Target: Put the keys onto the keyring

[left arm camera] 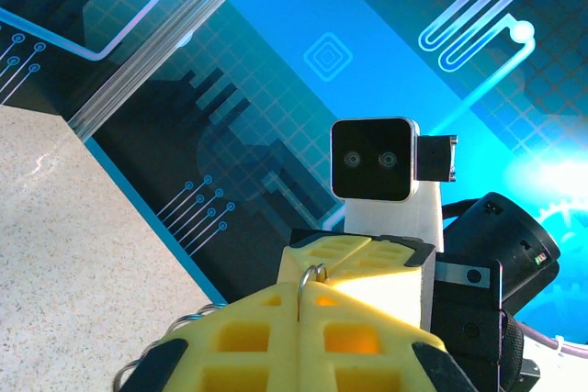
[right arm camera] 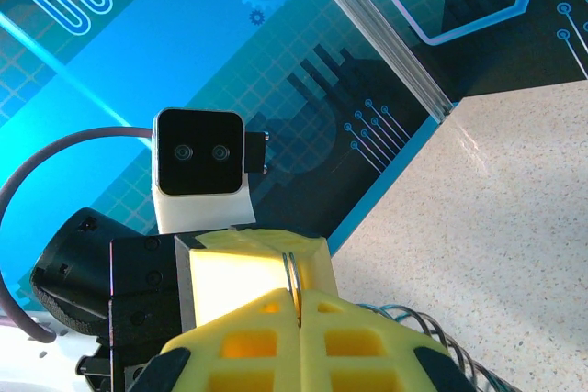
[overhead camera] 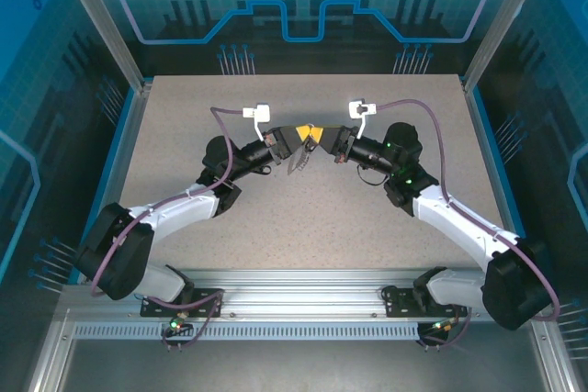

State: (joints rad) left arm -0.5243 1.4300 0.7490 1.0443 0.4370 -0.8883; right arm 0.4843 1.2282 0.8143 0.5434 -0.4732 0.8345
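Fingers (left arm camera: pixel 248 332) of the left gripper (left arm camera: pixel 299 302) are pressed flat together, and a thin wire loop (left arm camera: pixel 310 273) pokes up out of the seam between them. The right gripper (right arm camera: pixel 299 308) is likewise closed tight, with the same sort of thin wire caught at its seam. The two sets of yellow tips meet nose to nose, each wrist camera looking straight at the other. Silvery coiled wire (right arm camera: pixel 432 335) curls out beside the right fingers. From the top view, the keyring (overhead camera: pixel 299 162) hangs as a dark, silvery bunch just beneath the meeting tips, off the worktop (overhead camera: pixel 303 236) and over its middle. Whether the key is in that bunch I cannot tell. Both arms reach inward from their bases at the near edge.
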